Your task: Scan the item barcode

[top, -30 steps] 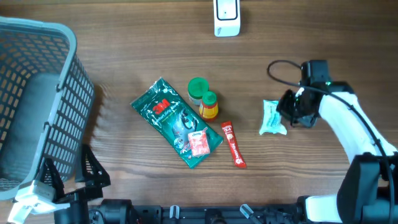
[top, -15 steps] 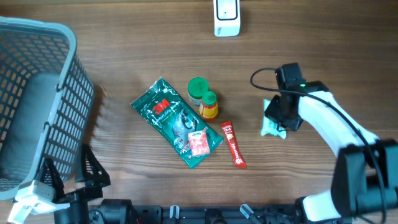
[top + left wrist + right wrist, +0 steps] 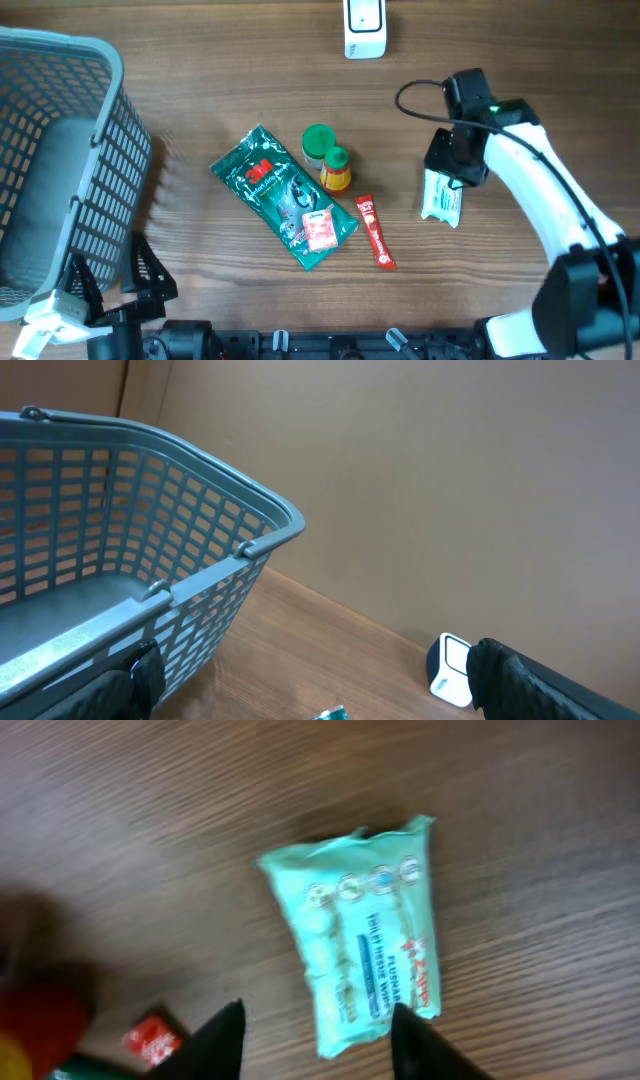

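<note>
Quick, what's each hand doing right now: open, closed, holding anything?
Left hand: open, empty.
Right hand: open, holding nothing; the pack lies loose beneath it.

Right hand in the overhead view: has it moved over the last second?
Yes. The right hand has shifted left and slightly farther back, closer to the white scanner, and now hangs over the tissue pack.

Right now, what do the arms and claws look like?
Right arm: smooth white shell, black wrist joint with a small green light, black cable looping off it. Right claw and left claw: matte black, tapered triangular fingers.
</note>
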{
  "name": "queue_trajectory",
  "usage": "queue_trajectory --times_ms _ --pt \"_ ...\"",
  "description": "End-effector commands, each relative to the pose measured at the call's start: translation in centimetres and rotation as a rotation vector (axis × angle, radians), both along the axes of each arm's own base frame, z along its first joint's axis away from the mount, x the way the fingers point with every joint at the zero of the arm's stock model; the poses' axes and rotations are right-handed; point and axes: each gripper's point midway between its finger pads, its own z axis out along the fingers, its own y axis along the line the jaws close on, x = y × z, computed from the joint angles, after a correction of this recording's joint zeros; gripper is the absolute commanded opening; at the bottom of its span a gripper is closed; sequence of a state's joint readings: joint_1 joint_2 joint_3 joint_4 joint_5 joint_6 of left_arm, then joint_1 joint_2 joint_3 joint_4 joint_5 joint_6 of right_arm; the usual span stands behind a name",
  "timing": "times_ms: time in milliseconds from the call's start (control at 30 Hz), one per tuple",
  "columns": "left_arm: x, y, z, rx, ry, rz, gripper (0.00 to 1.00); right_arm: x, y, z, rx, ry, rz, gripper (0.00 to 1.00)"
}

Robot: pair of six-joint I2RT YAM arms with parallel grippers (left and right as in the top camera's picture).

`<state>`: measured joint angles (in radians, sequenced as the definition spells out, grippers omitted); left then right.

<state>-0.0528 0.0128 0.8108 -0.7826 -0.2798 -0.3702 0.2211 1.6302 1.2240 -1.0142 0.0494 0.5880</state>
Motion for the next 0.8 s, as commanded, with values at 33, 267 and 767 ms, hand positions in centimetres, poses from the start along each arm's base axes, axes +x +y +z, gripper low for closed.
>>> queue_trajectory --times_ms 33,267,767 --pt "-0.2 0.1 0.1 -0.005 -0.010 0.004 1.00 -1.6 2.4 -2.8 -0.140 0.027 0.139 0.64" --pt "-0.2 0.1 0.1 -0.005 -0.010 0.004 1.00 -2.9 0.9 -5.8 -0.309 0.131 0.123 0.68" --pt "-0.2 0.1 0.1 -0.005 -0.010 0.004 1.00 -5.2 4.2 -10.8 -0.096 0.235 0.126 0.05"
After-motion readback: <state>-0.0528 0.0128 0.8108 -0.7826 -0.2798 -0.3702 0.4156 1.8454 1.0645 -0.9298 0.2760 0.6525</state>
